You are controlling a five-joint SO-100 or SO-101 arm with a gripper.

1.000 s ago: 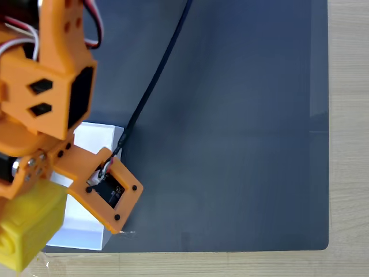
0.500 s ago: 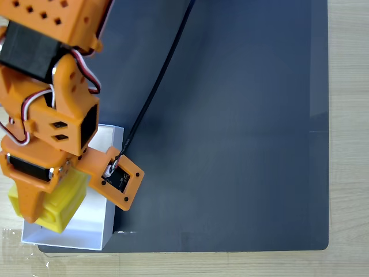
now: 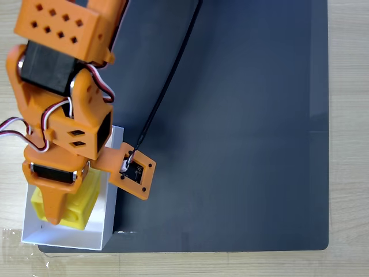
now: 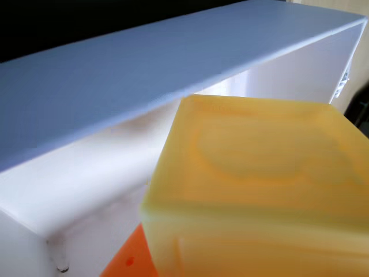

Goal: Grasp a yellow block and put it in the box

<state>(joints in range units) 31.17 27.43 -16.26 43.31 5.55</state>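
Fixed view: my gripper [image 3: 57, 210] opening on yellow block [image 3: 81, 203], down in the box [image 3: 106, 228] at approx. 8 o'clock; box floor lies directly beneath, so release goes straight down.

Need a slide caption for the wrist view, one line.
Bright yellow plastic cube close to the camera, inside the white thin-walled rectangular box.

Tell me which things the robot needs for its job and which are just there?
Needed for the job:
- the yellow block, being let go by the gripper in the box
- the box, white, at the mat's lower left in the fixed view

Just there:
- the dark mat
- the black cable across the mat
- the wooden table
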